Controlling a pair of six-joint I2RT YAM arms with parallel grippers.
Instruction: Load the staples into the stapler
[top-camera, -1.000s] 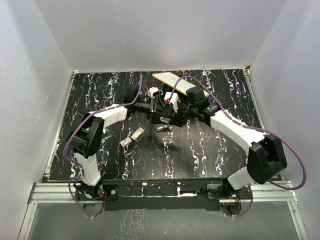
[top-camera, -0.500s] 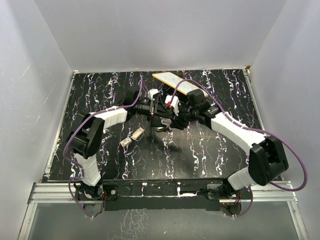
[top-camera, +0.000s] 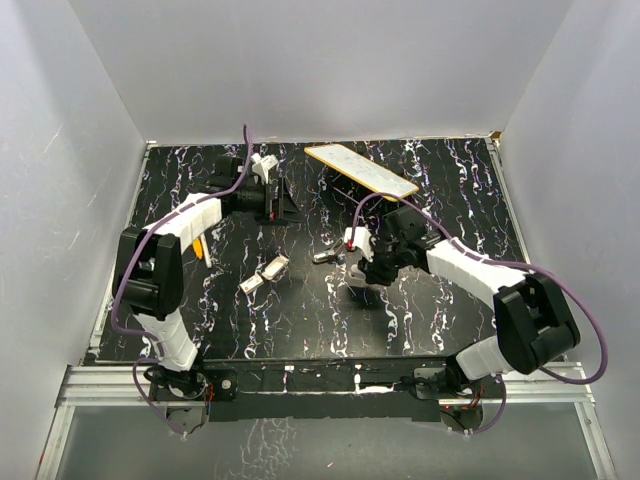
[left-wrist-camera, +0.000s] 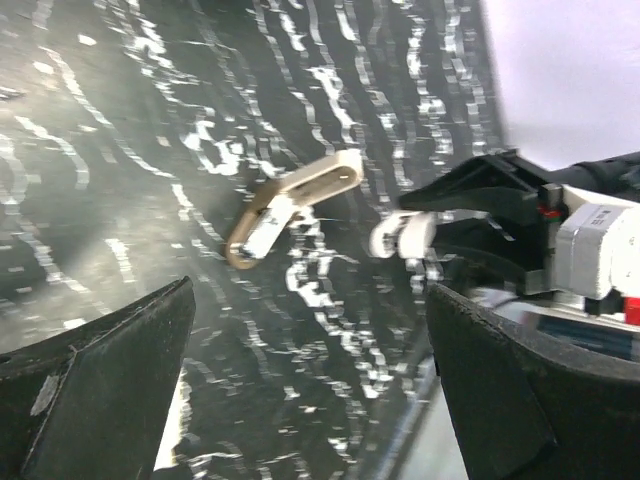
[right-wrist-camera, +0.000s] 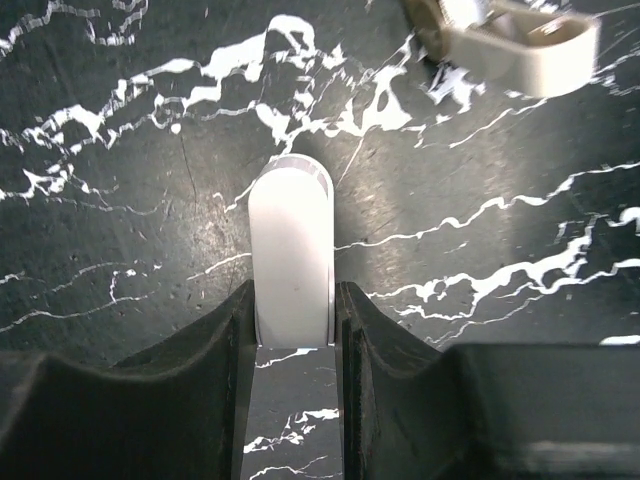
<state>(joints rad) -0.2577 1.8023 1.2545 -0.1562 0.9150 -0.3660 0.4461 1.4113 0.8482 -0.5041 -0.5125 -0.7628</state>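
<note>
Marbled table (top-camera: 420, 310) (black, white-veined) bears stapler (top-camera: 264, 275) and orange stick (top-camera: 200, 247).

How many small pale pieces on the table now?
4: two left of centre and the stapler near the centre, lying free; a white rounded piece gripped by the right hand. More may be hidden.

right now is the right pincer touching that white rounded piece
Touching. In the right wrist view the right pincer has both fingers flush against the long sides of the white rounded piece, no gap showing.

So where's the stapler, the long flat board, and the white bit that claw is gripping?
Stapler (left-wrist-camera: 305, 188): left wrist view, on its beige arm.
Board (top-camera: 360, 170): top view, middle of its flat face.
White bit (right-wrist-camera: 291, 250): right wrist view, middle of its flat face.
</note>
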